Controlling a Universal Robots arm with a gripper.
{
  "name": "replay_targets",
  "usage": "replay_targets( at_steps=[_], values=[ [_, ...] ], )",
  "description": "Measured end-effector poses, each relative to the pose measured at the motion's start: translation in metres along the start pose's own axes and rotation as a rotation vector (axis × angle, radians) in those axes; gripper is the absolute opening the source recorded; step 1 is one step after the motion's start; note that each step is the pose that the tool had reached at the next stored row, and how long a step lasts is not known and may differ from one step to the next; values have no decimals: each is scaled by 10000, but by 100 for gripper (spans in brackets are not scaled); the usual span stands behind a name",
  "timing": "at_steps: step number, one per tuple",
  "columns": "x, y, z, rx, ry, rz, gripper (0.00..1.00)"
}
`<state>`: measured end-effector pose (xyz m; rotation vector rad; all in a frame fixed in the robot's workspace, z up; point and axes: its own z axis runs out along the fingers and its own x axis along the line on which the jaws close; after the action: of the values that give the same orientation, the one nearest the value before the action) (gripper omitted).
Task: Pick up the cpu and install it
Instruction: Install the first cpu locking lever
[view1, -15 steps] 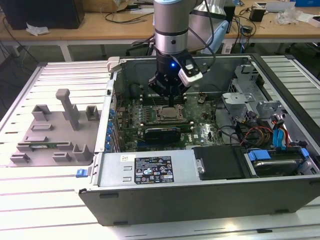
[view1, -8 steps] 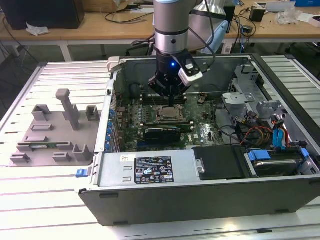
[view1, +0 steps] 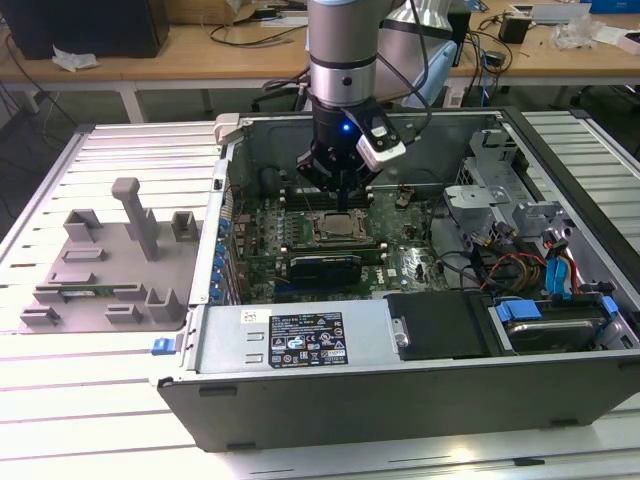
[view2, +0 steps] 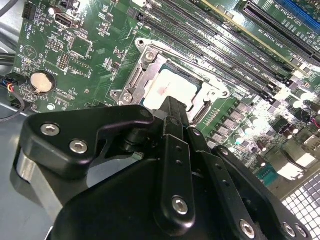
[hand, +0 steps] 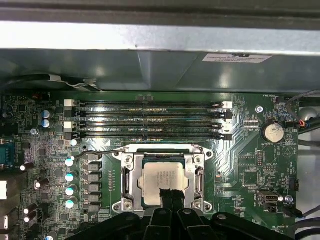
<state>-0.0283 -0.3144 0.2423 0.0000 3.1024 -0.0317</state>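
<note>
The chip (hand: 162, 179) lies flat in its square metal socket frame (hand: 129, 182) on the green board (hand: 245, 165), inside the open computer case (view1: 400, 400). My hand (hand: 170, 194) is clenched, fingertips together and gripping nothing, right over the chip. I cannot tell whether the tips touch it.

In the first wrist view, four long dark memory slots (hand: 150, 120) run beside the frame on its far side, a round coin battery (hand: 273, 132) sits off to one side, and a row of small silver-capped cylinders (hand: 70, 175) stands on the other. In the exterior view, a bundle of coloured cables (view1: 510, 270) fills the case's right part. At that view's left, a grey holder tray (view1: 110, 270) rests on the white slatted surface (view1: 100, 400), close beside the case.
</note>
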Motion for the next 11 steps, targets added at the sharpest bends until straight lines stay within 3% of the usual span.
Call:
replay_targets(
  at_steps=[5, 7, 11],
  values=[
    [-1, -1, -26, 0, 1, 0, 11],
    [-3, -1, -72, -1, -1, 0, 11],
    [-3, -2, -75, 0, 0, 0, 11]
  ],
)
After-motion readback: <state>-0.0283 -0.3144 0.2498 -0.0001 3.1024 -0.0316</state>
